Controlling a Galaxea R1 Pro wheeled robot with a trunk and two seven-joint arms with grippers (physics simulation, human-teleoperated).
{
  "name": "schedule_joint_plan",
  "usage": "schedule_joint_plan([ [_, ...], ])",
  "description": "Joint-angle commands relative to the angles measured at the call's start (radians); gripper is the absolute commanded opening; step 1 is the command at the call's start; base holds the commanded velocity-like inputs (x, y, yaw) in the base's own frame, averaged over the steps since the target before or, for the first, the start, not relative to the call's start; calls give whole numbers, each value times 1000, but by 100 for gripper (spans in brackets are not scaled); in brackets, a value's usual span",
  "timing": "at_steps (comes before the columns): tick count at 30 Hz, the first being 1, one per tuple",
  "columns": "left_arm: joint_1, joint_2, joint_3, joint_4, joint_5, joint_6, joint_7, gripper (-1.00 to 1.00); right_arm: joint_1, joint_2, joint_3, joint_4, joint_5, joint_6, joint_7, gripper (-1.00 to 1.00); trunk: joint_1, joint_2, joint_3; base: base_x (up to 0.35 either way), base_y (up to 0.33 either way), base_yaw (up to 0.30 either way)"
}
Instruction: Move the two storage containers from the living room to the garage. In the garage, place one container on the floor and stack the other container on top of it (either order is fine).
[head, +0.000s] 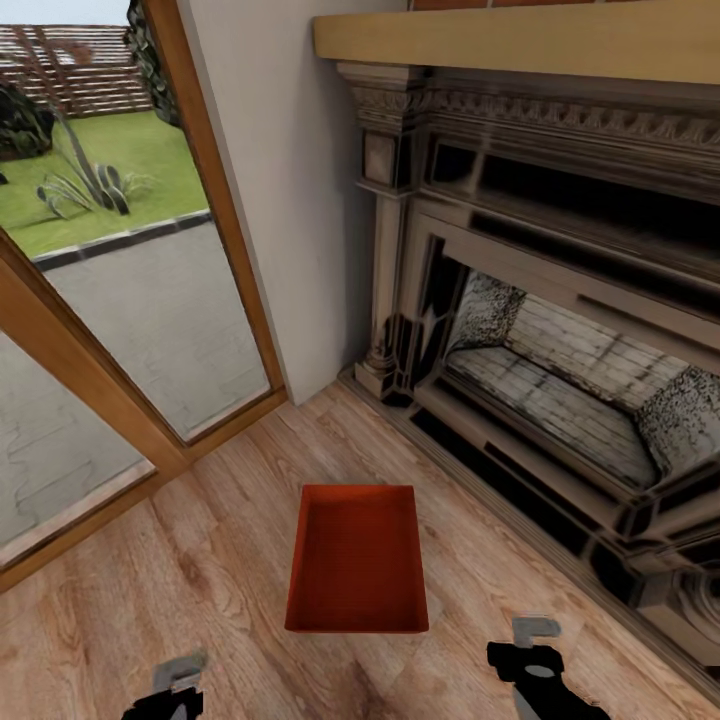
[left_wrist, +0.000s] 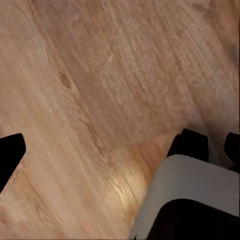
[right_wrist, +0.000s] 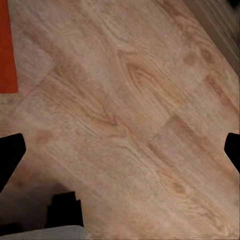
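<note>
So there's one orange-red rectangular plastic bin (head: 357, 558) sitting flat on the light wood-plank floor (head: 200, 580) of the living room, in the lower middle of the head view and a bit in front of the robot. No lid on it, walls taper in slightly toward the bottom, and you can see straight down to the base: nothing in it at all, just bare red plastic. It's upright, long side pointing away from the robot. I can only spot the one bin here.

Off to the right of it is the dark ornate fireplace surround (head: 560, 300) with pale brick inside the firebox, and a tan wooden mantel shelf (head: 520, 40) running across the top. The bin is near the hearth edge but not touching. To the left there's the wood-framed glass door (head: 130, 330), with grey paving and a patch of lawn outside.

Both arms are low at the bottom of the head view, one either side of the bin and both short of it. The left gripper (head: 178, 680) and the right gripper (head: 532, 640) aren't touching anything. In the right wrist view the two dark fingertips (right_wrist: 10, 155) sit at opposite edges with bare planks between them, so spread wide and holding nothing; a sliver of the bin (right_wrist: 7, 45) shows at the edge. Left wrist view has one dark fingertip (left_wrist: 10, 155) at one side over bare floor, and the other side is muddled up with robot body parts, so I can't really tell how wide that one's set.
</note>
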Motion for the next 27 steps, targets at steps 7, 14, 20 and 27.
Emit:
schedule_joint_plan([
  [7,-329,-84,0,108,-60,-44,40,100,-85,51,2,21,1,-67,-6,100,0,0,-1,0,0,0],
  [14,-403,-123,-8,166,-63,-94,32,100,-86,96,3,25,2,-113,-5,100,0,0,-1,0,0,0],
  [20,-407,-146,-68,352,-64,-244,-142,100,-86,134,8,70,2,-141,11,100,0,0,-1,0,0,0],
  [27,-407,-161,-78,410,-63,-259,-185,100,-85,211,11,97,9,-154,14,100,0,0,-1,0,0,0],
])
